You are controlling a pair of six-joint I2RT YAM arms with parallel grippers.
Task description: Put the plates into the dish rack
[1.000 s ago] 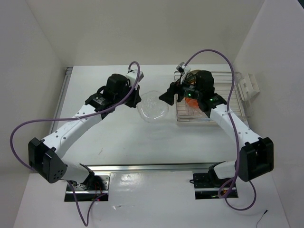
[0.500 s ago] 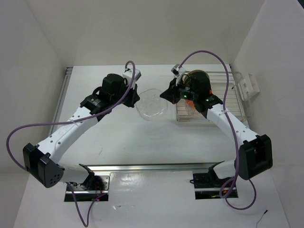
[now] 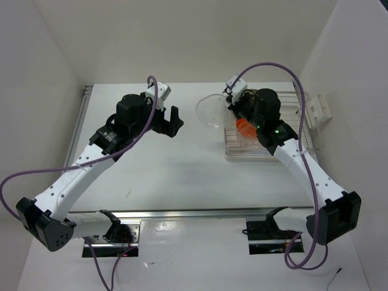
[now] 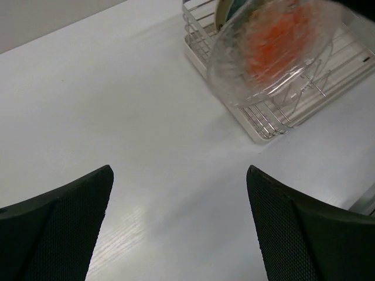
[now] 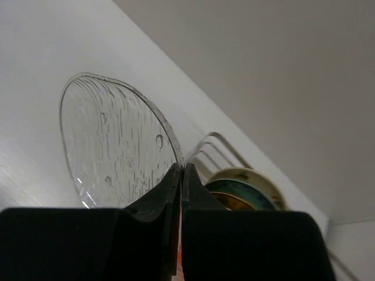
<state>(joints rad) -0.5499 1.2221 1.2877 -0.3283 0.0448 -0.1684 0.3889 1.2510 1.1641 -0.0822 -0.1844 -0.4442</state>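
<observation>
- Plainly, the right claw (image 5: 180, 175) is pinched tight on the rim of a clear glass plate (image 5: 117, 146). Its two fingers are pressed together with only the thin edge of the glass between them.
- From above, the glass plate (image 3: 212, 109) is held tilted on edge at the tip of the right claw (image 3: 232, 111), just beside the left side of the rack (image 3: 267, 148).
- The left wrist camera shows the glass plate (image 4: 275, 52) raised in front of the rack (image 4: 281, 117), with orange showing blurred through the glass.
- An orange plate (image 3: 244, 127) stands upright in the rack, close under the right wrist.
- Past the right claw's fingers, a teal plate (image 5: 246, 187) also stands in the rack, with a cream rim behind it. How many more plates are there I cannot tell.
- The left claw (image 4: 179, 170) is spread wide, its two dark fingers (image 4: 58, 228) far apart. It grips nothing and touches nothing, and only bare white table (image 4: 117, 105) shows between them.
- From above, the left claw (image 3: 173, 121) hangs over the table, well apart from the glass plate and the rack.
</observation>
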